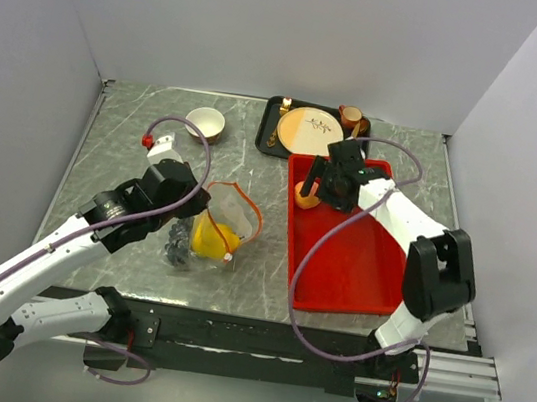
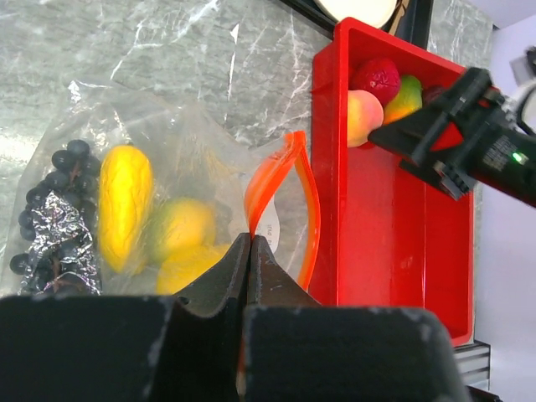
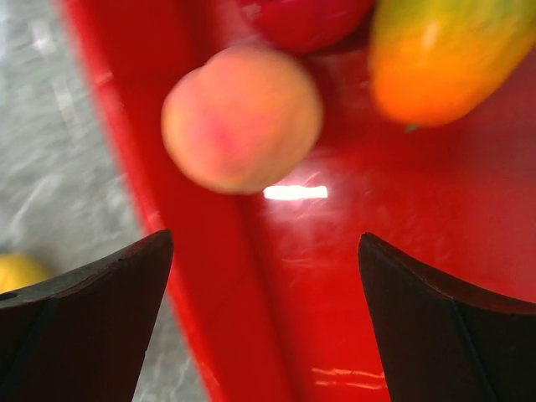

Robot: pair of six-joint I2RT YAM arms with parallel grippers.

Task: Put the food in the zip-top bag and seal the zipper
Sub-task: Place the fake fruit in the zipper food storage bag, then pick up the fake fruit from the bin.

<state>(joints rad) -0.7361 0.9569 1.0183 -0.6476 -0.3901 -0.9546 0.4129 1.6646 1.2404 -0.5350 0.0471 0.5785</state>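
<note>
Right wrist shows right fingers (image 3: 84, 293) spread wide, peach (image 3: 241, 117) just ahead between them at the far-left corner of the tray (image 3: 335, 251), while left fingers (image 2: 213, 289) pinch the zipper (image 2: 272, 180).

Place: a robot test cell in a lab.
Enclosure: plain white walls (image 1: 275, 20) box in a grey marble-look desk (image 1: 126, 139).
Rig: the left arm (image 1: 47, 259) and right arm (image 1: 407, 222) are bolted to a black rail (image 1: 257, 343) at the near edge, trailing purple cables (image 1: 294, 286).
Props: plastic toy fruits (image 2: 126, 205) and a red tray (image 1: 358, 275).
</note>
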